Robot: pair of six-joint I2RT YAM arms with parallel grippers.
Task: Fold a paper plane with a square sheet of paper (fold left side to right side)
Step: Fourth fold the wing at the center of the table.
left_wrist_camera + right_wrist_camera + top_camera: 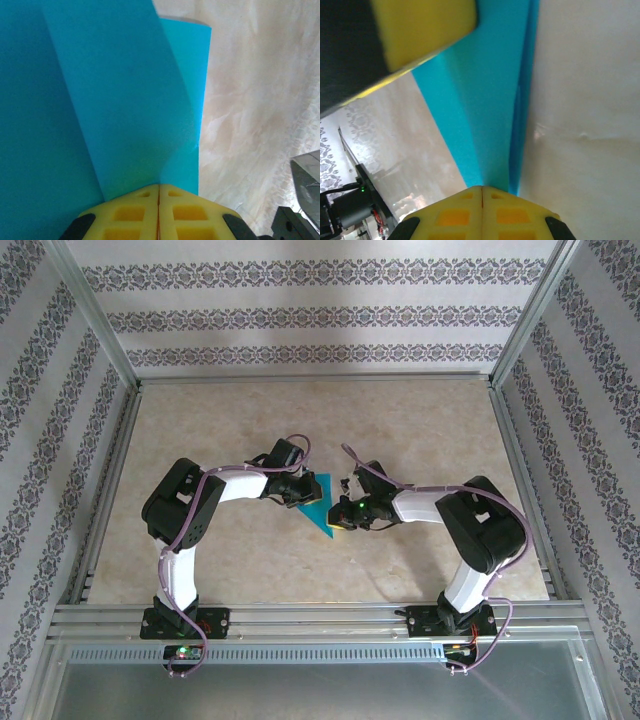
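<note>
The teal-blue sheet of paper is folded into a pointed wedge, much like a paper plane, and sits at the table's middle between both arms. My left gripper is shut on its left edge. In the left wrist view the yellow fingertips meet, and layered flaps of the paper fan out from the seam. My right gripper is shut on the paper's lower right end. In the right wrist view its tips pinch the stacked layers of paper. A left gripper finger shows at the top.
The beige marbled table is framed by metal rails in front and patterned walls on three sides. The left arm's elbow and the right arm's elbow bulge outward to either side.
</note>
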